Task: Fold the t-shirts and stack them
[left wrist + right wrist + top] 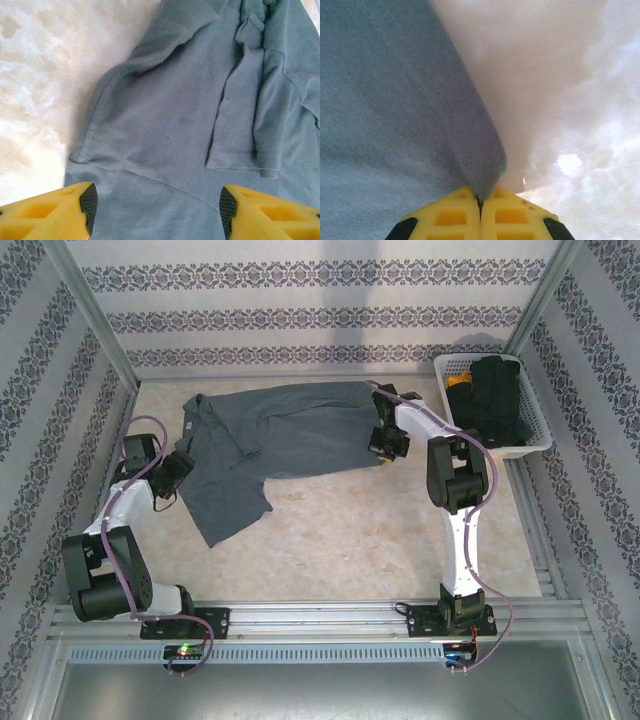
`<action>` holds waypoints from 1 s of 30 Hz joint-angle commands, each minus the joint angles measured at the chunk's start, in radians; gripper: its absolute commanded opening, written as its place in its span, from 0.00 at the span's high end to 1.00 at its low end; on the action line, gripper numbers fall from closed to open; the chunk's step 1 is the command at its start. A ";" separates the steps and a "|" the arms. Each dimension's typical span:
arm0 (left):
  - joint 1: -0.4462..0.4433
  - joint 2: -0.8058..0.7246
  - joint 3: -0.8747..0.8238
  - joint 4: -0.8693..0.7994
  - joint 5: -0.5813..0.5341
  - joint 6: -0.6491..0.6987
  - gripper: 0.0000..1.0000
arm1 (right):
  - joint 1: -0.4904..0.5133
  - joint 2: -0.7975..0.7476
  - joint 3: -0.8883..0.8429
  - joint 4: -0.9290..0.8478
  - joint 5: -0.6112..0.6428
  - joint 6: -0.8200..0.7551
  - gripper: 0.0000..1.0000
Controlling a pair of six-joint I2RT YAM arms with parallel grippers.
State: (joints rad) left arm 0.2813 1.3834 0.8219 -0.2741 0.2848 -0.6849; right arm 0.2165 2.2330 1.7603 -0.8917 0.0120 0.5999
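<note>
Left gripper (158,209): jaws wide apart, holding nothing; the tee (175,125) lies just ahead of and beneath it, collar end.
Right gripper (481,206): closed, pinching an edge of the tee between its tips.
Tee: rumpled on the table (380,530), held only by the right gripper, no fold made.
Basket (505,452): beyond the right gripper, dark bundles inside, possibly more shirts.
Left to do: every fold, then stacking.

Blue-grey tee (270,435), unfolded, rumpled, lying flat, slightly left of ctr

Left gripper (158,210) spread wide, right gripper (481,204) pinched closed
</note>
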 commanded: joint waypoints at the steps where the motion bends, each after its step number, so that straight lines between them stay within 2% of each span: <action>1: -0.009 -0.005 0.004 -0.023 0.018 0.003 0.33 | -0.048 -0.122 -0.109 0.005 0.035 -0.014 1.00; 5: -0.042 0.022 0.008 -0.028 0.048 0.032 0.33 | -0.083 -0.227 -0.218 0.019 0.038 -0.074 1.00; 10: -0.118 0.083 0.037 -0.039 0.043 0.106 0.33 | -0.105 -0.256 -0.281 0.039 0.003 -0.104 1.00; 16: -0.168 0.199 0.072 -0.111 -0.060 0.150 0.38 | -0.105 -0.251 -0.280 0.053 -0.015 -0.091 1.00; 22: -0.172 0.165 0.059 -0.167 -0.178 0.132 0.39 | -0.106 -0.244 -0.258 0.045 -0.023 -0.092 1.00; 26: -0.174 0.162 0.035 -0.157 -0.168 0.128 0.38 | -0.105 -0.234 -0.249 0.046 -0.037 -0.087 1.00; 30: -0.175 0.200 0.020 -0.074 -0.084 0.098 0.39 | -0.101 -0.227 -0.243 0.047 -0.048 -0.088 1.00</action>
State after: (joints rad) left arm 0.1165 1.5730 0.8577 -0.3889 0.1608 -0.5770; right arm 0.1074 1.9888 1.4906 -0.8394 -0.0177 0.5194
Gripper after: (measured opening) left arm 0.617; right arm 0.063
